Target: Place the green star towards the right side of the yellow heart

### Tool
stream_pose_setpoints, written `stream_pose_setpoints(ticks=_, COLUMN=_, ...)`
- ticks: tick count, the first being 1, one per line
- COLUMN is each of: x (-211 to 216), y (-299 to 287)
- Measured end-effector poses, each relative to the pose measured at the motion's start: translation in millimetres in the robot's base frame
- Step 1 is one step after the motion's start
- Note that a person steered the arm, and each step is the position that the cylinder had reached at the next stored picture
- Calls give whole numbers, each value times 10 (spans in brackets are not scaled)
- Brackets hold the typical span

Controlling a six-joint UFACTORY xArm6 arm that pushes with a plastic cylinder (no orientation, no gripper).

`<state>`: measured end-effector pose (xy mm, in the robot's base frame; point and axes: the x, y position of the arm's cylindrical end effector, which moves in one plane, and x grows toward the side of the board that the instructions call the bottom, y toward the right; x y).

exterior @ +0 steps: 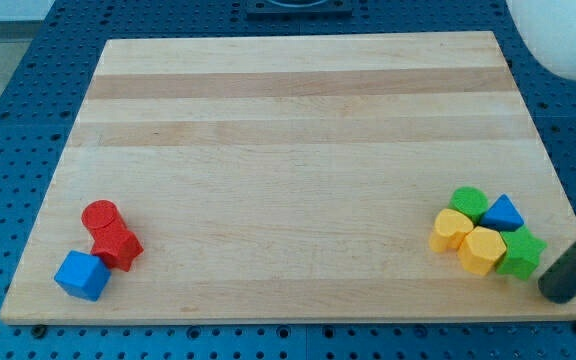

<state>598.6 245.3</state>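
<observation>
Down at the view's bottom right, my tip (pixel 561 292) sits just inside the bench (pixel 288 120) edge, right beside the green star (pixel 521 252) on its right-hand side. So the end effector is only a plain dark rod, nothing to spread or pinch, and it looks to be almost touching the star, though I can't tell if there's real contact.

Same camera view, the cluster there: the green star is pressed against a yellow hexagon (pixel 482 250) on its left, with a blue triangle (pixel 503 213) just above it. A second yellow block (pixel 450 230), heart-shaped, sits left of the hexagon, and a green cylinder (pixel 469 203) is at the top of the bunch.

Way over at the bottom left, well apart from all that, there's a red cylinder (pixel 100 216), another red block (pixel 117 246) touching it below, and a blue cube (pixel 81 275) at the lower left of those.
</observation>
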Motion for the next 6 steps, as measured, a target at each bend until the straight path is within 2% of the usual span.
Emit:
stream_pose_setpoints(ticks=2, x=-217, y=-121)
stream_pose_setpoints(ticks=6, x=-475, y=-1112)
